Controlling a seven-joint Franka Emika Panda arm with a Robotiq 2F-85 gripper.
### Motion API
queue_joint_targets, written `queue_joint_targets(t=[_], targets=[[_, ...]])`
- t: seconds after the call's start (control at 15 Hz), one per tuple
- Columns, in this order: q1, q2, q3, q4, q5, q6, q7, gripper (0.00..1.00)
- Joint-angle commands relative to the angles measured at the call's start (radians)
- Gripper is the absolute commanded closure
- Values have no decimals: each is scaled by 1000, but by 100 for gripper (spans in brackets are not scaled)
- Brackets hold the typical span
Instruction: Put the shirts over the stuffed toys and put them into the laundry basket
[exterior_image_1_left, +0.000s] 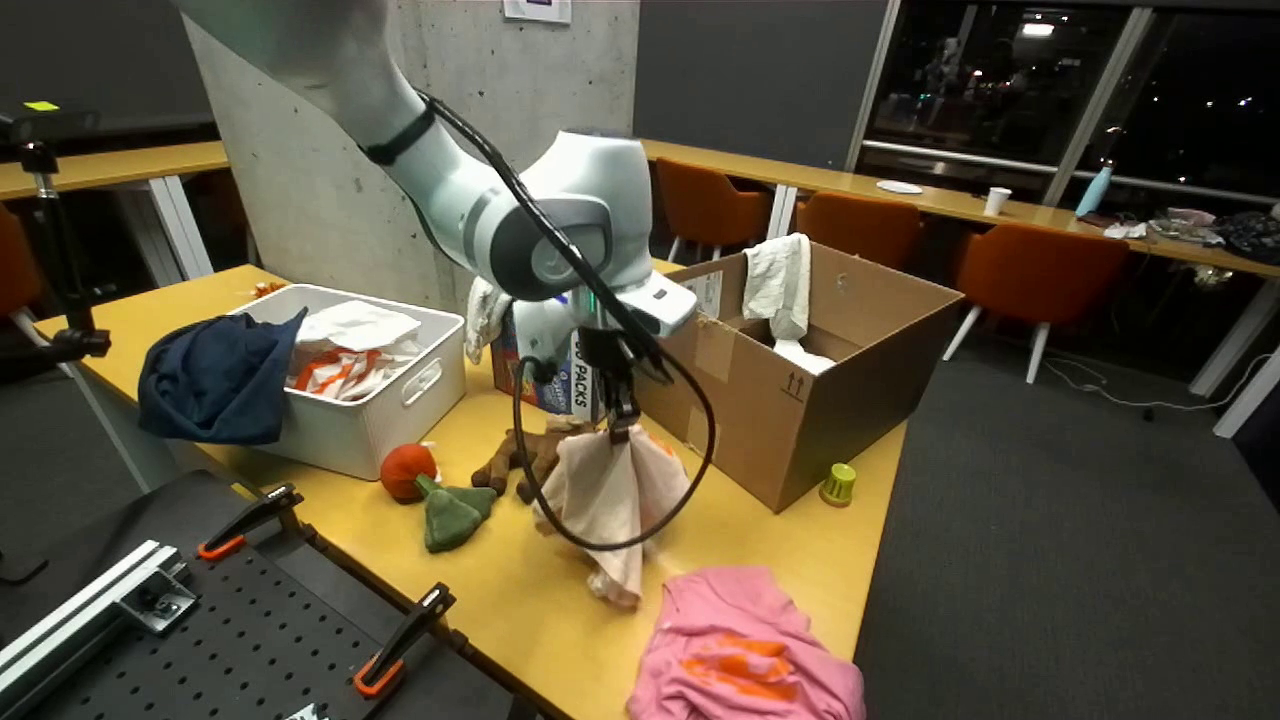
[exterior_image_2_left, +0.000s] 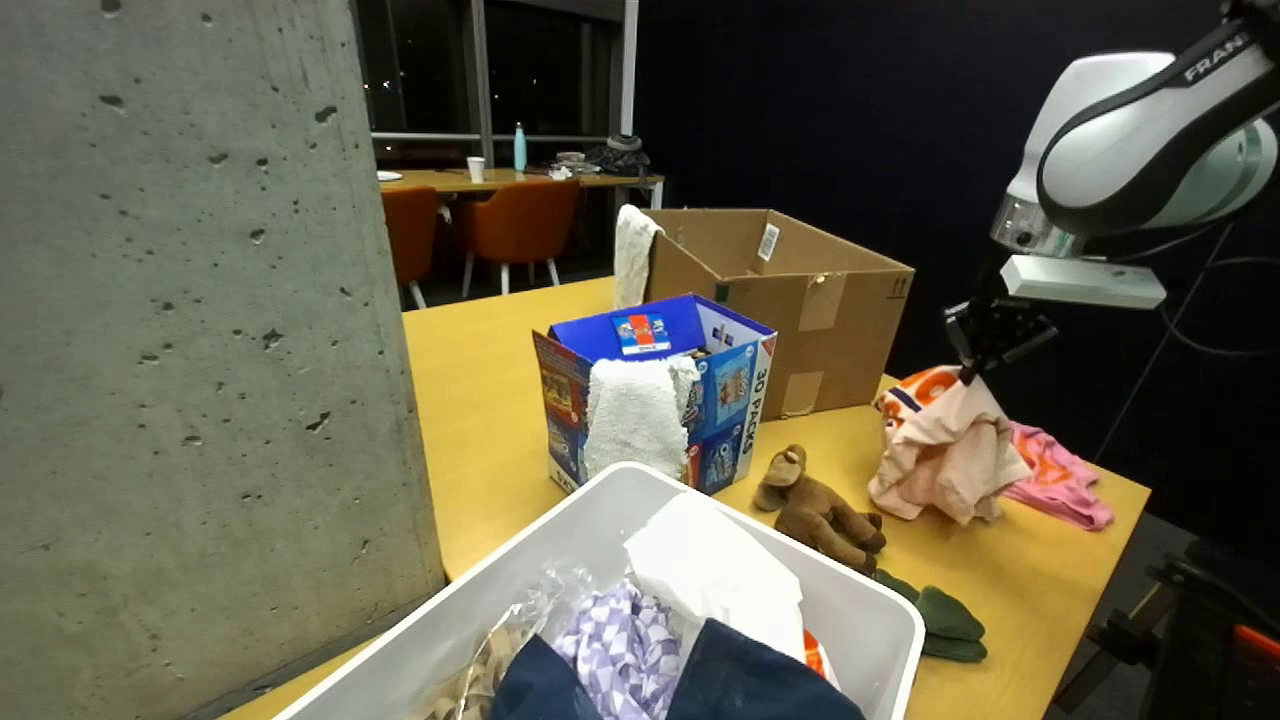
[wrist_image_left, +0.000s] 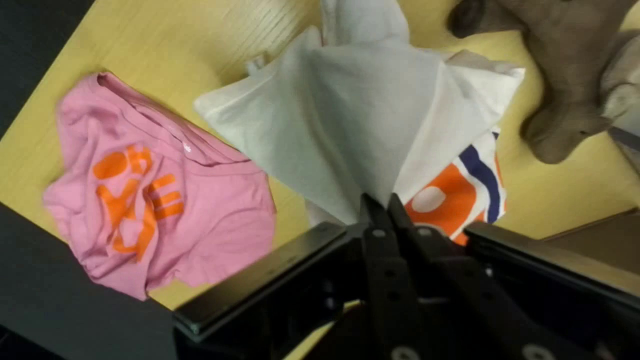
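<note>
Pale shirt (wrist_image_left: 365, 105), pinched by end effector (wrist_image_left: 382, 202), toy (exterior_image_2_left: 812, 508) nearby

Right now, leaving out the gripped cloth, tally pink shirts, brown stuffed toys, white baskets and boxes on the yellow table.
Pink shirt: 1
Brown stuffed toy: 1
White basket: 1
Boxes: 2 (brown cardboard box, blue printed box)
Total: 5

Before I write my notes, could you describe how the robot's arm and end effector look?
The arm is mostly white and rounded, with dark joint sections; a black band wraps it, and a black cable forms a loop. In an exterior view, light letters are readable as FRAN. The end effector is mostly black, with slim fingers and silvery screws.
</note>
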Motion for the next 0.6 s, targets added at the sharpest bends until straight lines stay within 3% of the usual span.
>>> queue_joint_targets(t=[0.0,0.2,0.53], targets=[[59,-103,-8,33,-96,-123,46,99],[80,-114,31,122,-145,-219,51,99],[84,-39,117,240,-117,-312,-3,99]])
